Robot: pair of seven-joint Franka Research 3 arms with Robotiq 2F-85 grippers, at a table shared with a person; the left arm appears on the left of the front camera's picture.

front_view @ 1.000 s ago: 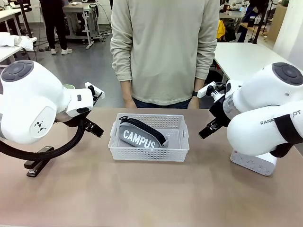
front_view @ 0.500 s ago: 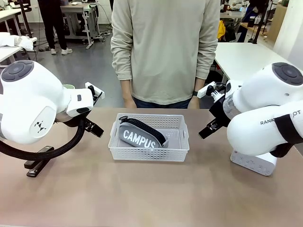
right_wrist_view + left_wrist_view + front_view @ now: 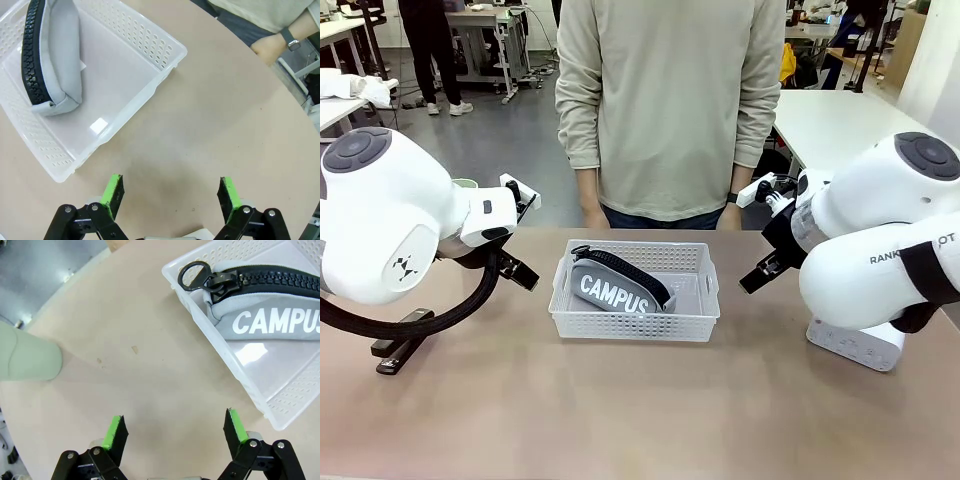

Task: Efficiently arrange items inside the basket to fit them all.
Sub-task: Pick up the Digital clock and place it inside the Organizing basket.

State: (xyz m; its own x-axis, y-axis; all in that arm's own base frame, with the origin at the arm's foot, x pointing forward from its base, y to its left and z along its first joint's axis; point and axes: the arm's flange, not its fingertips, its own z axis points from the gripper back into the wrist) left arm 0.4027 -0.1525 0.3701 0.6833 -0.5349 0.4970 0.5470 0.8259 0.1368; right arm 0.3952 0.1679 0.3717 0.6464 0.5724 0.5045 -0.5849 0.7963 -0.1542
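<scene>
Basket (image 3: 632,328) toward the far edge of the table (image 3: 640,420) holds just the CAMPUS pouch (image 3: 618,285); nothing has moved, my left gripper (image 3: 175,425) and right gripper (image 3: 171,187) hang spread, empty, so packing waits

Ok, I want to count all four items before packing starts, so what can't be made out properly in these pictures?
Cup: in the front view the left arm hides all but its rim; in the left wrist view it is cut off by the left edge.
Box: front view, top hidden by the right arm.
Stapler: front view, partly behind the black cable.
Pouch: right wrist view, cut off by the top edge.
</scene>
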